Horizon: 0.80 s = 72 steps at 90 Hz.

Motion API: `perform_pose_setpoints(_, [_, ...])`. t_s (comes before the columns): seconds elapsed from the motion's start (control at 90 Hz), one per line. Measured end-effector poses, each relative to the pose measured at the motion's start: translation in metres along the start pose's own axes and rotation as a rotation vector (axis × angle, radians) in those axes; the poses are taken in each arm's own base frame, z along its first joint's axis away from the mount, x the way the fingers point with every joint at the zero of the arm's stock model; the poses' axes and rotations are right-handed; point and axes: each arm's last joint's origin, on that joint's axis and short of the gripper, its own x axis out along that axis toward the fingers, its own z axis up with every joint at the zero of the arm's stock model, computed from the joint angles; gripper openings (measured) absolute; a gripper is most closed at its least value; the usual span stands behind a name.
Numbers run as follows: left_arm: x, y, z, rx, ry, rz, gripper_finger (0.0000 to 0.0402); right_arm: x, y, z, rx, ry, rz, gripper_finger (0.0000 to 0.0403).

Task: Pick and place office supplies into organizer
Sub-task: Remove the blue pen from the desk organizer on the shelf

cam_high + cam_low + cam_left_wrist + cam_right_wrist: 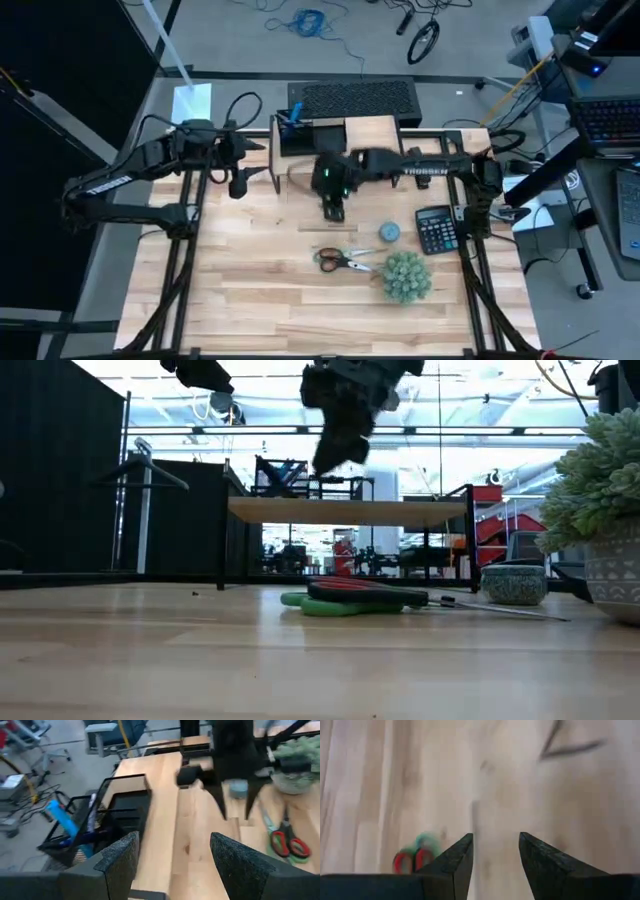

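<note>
The right gripper [334, 211] hangs above the bench [250, 290] in front of the wooden riser shelf [375, 130], its jaws parted and holding nothing, with the two pairs of scissors [343, 261] lying together on the bench nearer the front edge, beside the fuzzy plant [406, 276] and a small round pot [389, 232]. The left gripper [239, 184] waits off to the left, jaws open and empty, near the black organizer [296, 135], which holds blue pens [64, 821] in its cup. A calculator [434, 228] lies at the right.

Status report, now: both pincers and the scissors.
Left pincer open, empty, beside black organizer tray. Right pincer open, empty, above table. Red and green-handled scissors lying flat, unobstructed.
</note>
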Motion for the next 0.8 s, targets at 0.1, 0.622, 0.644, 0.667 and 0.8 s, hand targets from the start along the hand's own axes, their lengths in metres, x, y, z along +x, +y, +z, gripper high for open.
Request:
perform_pose_setpoints(0.1, [-0.003,0.002,-0.001,-0.005,0.008,0.035,0.0235,-0.027,-0.023,0.023,0.023,-0.129,-0.043,0.0141])
perform_pose_setpoints(0.622, [-0.006,0.019,-0.007,-0.034,0.031,0.123,0.0235,-0.081,-0.153,0.056,0.027,-0.572,-0.329,0.0170])
perform_pose_setpoints(0.644, [-0.006,0.019,-0.007,-0.034,0.030,0.124,0.0235,-0.077,-0.159,0.055,0.033,-0.568,-0.334,0.0176])
perform_pose_setpoints(0.667, [-0.006,0.019,-0.007,-0.034,0.030,0.124,0.0235,-0.074,-0.163,0.054,0.037,-0.566,-0.334,0.0181])
perform_pose_setpoints(0.8, [-0.006,0.019,-0.007,-0.035,0.034,0.122,0.0235,-0.064,-0.187,0.046,0.062,-0.569,-0.240,0.0208])
